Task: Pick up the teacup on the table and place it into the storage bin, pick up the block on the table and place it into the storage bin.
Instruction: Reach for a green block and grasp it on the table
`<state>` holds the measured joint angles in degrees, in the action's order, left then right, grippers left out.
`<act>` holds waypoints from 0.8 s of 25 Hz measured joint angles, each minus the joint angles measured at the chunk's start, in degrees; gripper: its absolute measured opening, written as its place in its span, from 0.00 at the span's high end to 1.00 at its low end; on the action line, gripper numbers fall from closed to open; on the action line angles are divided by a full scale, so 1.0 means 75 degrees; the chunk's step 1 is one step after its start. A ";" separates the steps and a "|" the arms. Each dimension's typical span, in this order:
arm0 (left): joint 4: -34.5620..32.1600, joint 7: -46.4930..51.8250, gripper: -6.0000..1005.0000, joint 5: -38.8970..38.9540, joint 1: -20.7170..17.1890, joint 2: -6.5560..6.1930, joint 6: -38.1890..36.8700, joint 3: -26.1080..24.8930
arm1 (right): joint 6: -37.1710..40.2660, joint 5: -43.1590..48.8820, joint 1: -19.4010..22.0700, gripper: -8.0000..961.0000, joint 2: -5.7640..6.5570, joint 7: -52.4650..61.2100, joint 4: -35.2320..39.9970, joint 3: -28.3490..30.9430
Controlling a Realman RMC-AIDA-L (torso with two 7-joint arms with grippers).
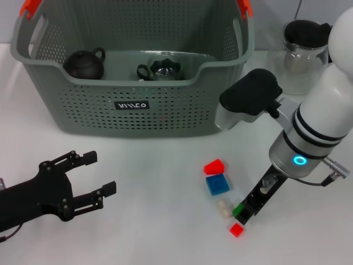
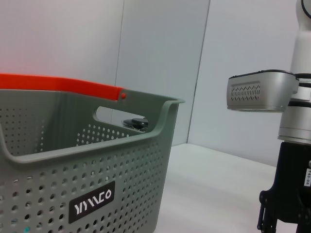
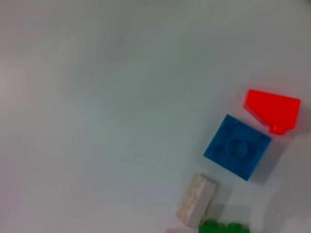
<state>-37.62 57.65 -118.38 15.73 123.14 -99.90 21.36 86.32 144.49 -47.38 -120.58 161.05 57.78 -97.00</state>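
Right gripper (image 1: 242,212) low on the worktop (image 1: 154,182), part open at green block (image 1: 239,210). Left gripper (image 1: 99,176) idle, fingers apart. Two teapots (image 1: 84,64) sit inside storage bin (image 1: 132,105).

storage bin (image 1: 165,113): grey perforated, upright at bench rear | teapots: dark brown teapot (image 1: 84,64) and clear glass teapot (image 1: 161,69) inside it | blocks on bench: red wedge (image 1: 214,166), blue square (image 1: 217,184), cream (image 1: 223,208), green (image 1: 239,210), small red (image 1: 236,230), clustered
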 joint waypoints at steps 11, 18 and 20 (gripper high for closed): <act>0.0019 0.0000 0.18 0.0000 0.0000 0.0000 -0.0005 0.0000 | -0.0246 0.0131 -0.0088 0.36 0.0013 0.0052 -0.0300 -0.0009; 0.0046 0.0000 0.18 0.0000 0.0048 0.0000 -0.0005 0.0000 | -0.0190 0.0236 -0.0039 0.36 0.0017 0.0082 -0.0144 0.0013; 0.0072 0.0000 0.18 0.0000 0.0070 -0.0001 -0.0005 0.0000 | -0.0090 0.0191 -0.0013 0.36 -0.0011 0.0022 0.0003 -0.0039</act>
<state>-37.09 57.65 -118.39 16.26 123.13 -99.93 21.36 85.64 145.92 -47.48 -120.67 161.21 57.80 -97.29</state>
